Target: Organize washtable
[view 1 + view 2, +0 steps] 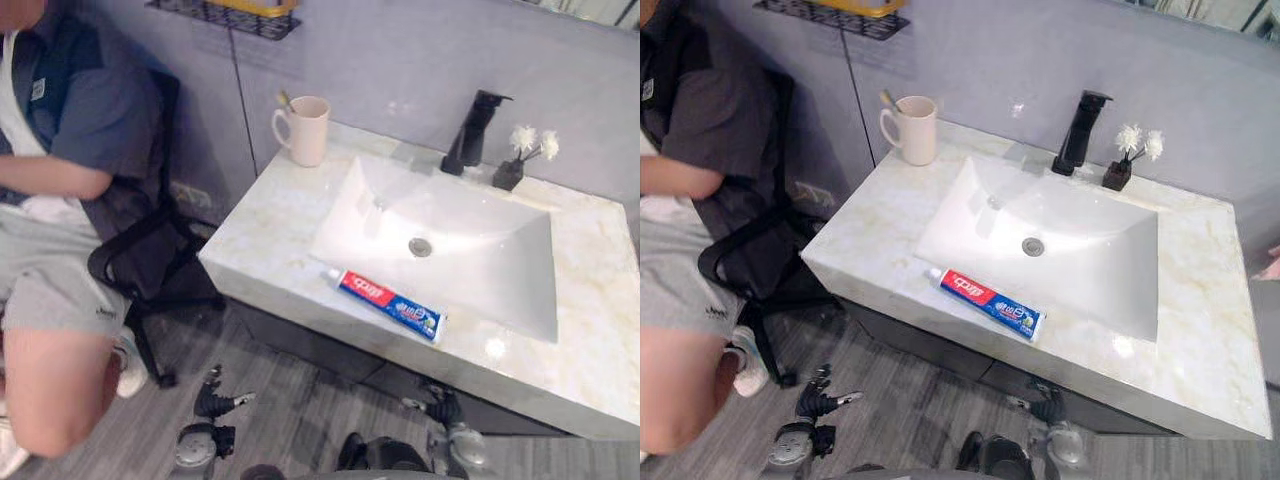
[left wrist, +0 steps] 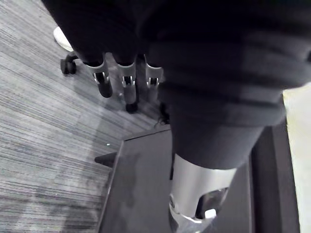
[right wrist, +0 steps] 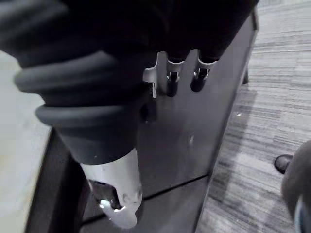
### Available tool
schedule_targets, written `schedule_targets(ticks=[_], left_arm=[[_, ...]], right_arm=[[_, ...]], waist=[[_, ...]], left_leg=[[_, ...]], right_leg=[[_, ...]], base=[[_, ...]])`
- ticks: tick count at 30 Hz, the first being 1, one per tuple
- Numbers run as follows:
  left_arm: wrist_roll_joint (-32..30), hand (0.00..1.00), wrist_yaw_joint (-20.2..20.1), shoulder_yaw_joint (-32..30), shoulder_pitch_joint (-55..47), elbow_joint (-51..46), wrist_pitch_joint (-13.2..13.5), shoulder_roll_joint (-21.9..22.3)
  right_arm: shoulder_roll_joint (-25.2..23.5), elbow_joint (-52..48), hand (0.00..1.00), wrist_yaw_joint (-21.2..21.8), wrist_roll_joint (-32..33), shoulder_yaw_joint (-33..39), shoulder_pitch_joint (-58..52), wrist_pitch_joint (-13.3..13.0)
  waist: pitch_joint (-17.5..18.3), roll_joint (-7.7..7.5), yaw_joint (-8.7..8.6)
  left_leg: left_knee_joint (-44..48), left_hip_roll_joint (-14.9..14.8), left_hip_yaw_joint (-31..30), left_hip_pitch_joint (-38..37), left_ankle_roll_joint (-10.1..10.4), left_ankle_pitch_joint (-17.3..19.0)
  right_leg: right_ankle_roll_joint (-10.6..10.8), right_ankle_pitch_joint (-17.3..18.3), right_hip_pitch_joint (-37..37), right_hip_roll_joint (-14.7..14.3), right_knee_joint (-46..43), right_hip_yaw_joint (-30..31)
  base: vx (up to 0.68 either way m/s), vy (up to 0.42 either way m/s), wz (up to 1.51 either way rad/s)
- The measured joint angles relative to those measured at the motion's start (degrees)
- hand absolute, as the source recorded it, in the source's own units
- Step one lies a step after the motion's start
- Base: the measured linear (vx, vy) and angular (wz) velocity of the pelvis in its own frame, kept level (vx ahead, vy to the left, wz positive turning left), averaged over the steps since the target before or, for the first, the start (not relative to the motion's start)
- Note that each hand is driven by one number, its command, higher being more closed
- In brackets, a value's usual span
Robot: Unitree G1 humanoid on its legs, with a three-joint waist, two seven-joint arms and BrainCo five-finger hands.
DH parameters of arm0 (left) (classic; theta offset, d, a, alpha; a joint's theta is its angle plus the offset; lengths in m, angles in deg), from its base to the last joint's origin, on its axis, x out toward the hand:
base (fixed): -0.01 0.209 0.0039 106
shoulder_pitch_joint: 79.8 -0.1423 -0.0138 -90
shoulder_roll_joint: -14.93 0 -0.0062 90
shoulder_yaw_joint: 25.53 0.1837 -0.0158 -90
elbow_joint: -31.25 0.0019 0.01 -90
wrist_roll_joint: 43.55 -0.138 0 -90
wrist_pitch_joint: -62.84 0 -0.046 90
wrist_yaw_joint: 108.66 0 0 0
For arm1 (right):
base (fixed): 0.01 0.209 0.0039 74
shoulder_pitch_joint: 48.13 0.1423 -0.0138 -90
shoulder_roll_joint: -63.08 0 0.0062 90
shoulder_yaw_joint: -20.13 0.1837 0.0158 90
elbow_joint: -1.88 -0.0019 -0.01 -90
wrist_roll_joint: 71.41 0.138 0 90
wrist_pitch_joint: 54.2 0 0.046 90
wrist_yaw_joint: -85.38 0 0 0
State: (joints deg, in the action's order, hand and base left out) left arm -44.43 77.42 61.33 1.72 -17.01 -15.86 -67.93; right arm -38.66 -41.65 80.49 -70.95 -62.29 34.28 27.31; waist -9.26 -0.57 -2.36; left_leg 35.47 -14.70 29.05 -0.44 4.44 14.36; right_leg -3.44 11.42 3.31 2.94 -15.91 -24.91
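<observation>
Toothpaste tube [image 1: 385, 304] on washtable [image 1: 268, 232], far from left robot hand [image 1: 214, 401], right robot hand [image 1: 441, 408]

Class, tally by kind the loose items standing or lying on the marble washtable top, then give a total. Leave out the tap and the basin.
Mug: 1
Toothbrush, standing in the mug: 1
Toothpaste tube: 1
Flower vase: 1
Total: 4
</observation>
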Motion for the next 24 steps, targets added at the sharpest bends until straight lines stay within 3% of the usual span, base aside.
schedule_targets(ticks=[2, 4, 6, 7, 8, 9, 10, 12, 14, 15, 24], left_arm=[[0.2, 0.00, 0.0, -0.3, -0.6, 0.9, -0.2, 1.9], [0.3, 0.00, 0.1, -0.3, -0.9, 1.3, -0.3, 2.5], [0.4, 0.00, 0.2, -0.3, -0.9, 1.2, -0.2, 2.8], [0.4, 0.00, 0.2, -0.3, -0.7, 1.3, -0.3, 3.1], [0.7, 0.00, 0.5, -1.0, -0.5, 2.3, -1.0, 3.4], [0.9, 0.00, 0.5, -1.3, -0.5, 2.8, -1.0, 3.4], [1.1, 0.00, 0.5, -1.9, -1.3, 3.7, -1.0, 2.9], [1.2, 0.00, 0.3, -1.8, -1.6, 3.8, -1.0, 2.0], [1.2, 0.00, 0.2, -1.5, -1.8, 4.0, -1.0, 1.8], [1.2, 0.00, 0.2, -1.6, -2.7, 8.4, -0.9, 1.9], [2.0, 0.00, 0.2, -0.8, -2.6, 8.3, -0.9, 1.9]], right_arm=[[1.4, 1.2, 0.00, -0.2, 0.8, 1.7, 0.1, 0.1], [1.9, 2.8, 0.00, -0.5, 1.4, 3.3, 0.6, 0.1], [2.0, 3.1, 0.00, -0.6, 1.7, 4.3, 0.9, 0.1], [2.5, 4.3, 0.00, -0.9, 1.7, 4.9, 1.6, 0.1], [2.9, 4.3, 0.00, -1.3, 1.7, 5.2, 1.7, 0.1], [3.0, 4.4, 0.00, -1.3, 1.7, 5.7, 1.7, 0.1], [2.7, 4.5, 0.00, -1.3, 1.7, 5.9, 1.3, 0.1], [2.6, 4.5, 0.00, -1.4, 1.7, 6.8, 0.0, 0.1], [2.5, 4.5, 0.00, -1.4, 1.7, 7.7, -0.2, 0.1], [2.4, 6.4, 0.00, -1.2, 1.7, 5.6, 2.1, 0.3], [2.4, 6.4, 0.00, -1.2, 2.2, 5.7, 1.8, 0.3]], waist=[[-0.4, 1.74, 0.15], [-0.8, 1.32, 0.03], [-0.9, 1.16, 0.26], [-0.7, 1.56, 0.13], [-0.6, 2.26, 0.06], [-0.6, 2.81, 0.15], [-0.1, 2.22, 0.10], [0.3, 0.33, 0.01], [0.4, 0.14, 0.04], [2.3, 0.10, 0.37], [2.2, -0.17, 0.28]], left_leg=[[5.4, -1.0, -7.1, 4.0, -0.5, 2.2], [1.4, 1.0, -12.6, 4.8, 0.0, 3.0], [-6.0, 3.1, -18.2, 4.9, 0.3, 2.8], [-13.6, 4.9, -23.4, 4.8, 1.7, 1.6], [-19.1, 5.0, -25.3, 4.9, 2.1, -2.0], [-19.6, 5.0, -25.5, 4.9, 2.1, -5.2], [-21.6, 5.9, -24.1, 3.4, 1.6, -5.4], [-26.2, 8.8, -22.4, 1.3, -0.2, -7.4], [-27.9, 10.0, -21.7, 0.3, -1.0, -7.9], [-41.4, 14.8, -22.6, -6.4, -4.0, -15.2], [-41.0, 14.8, -22.6, -7.7, -4.0, -15.2]], right_leg=[[-0.3, -0.2, -1.6, -1.7, 1.5, 2.7], [-0.1, -0.3, -3.5, -1.9, 2.7, 6.5], [0.5, -0.7, -4.5, -1.8, 3.4, 9.8], [1.3, -1.2, -4.8, -1.9, 4.2, 12.4], [2.2, -1.7, -5.1, -2.4, 5.1, 14.2], [2.8, -2.0, -5.4, -2.6, 5.6, 15.1], [4.6, -3.2, -6.5, -1.6, 7.8, 16.8], [6.2, -4.1, -6.3, 1.2, 9.7, 17.6], [7.1, -4.7, -6.6, 2.3, 10.5, 18.0], [9.5, -7.7, -9.1, 4.3, 16.1, 20.2], [9.5, -7.8, -10.4, 4.3, 16.1, 20.1]], base=[[0.21, 0.002, -0.91], [0.21, 0.026, -1.03], [0.19, 0.083, -1.00], [0.21, 0.196, -1.05], [0.21, 0.216, -1.02], [0.17, 0.198, -0.77], [0.14, 0.156, -0.50], [0.17, 0.208, -0.20], [0.10, 0.160, -0.05], [0.04, 0.068, -0.04], [0.00, -0.001, 0.00]])
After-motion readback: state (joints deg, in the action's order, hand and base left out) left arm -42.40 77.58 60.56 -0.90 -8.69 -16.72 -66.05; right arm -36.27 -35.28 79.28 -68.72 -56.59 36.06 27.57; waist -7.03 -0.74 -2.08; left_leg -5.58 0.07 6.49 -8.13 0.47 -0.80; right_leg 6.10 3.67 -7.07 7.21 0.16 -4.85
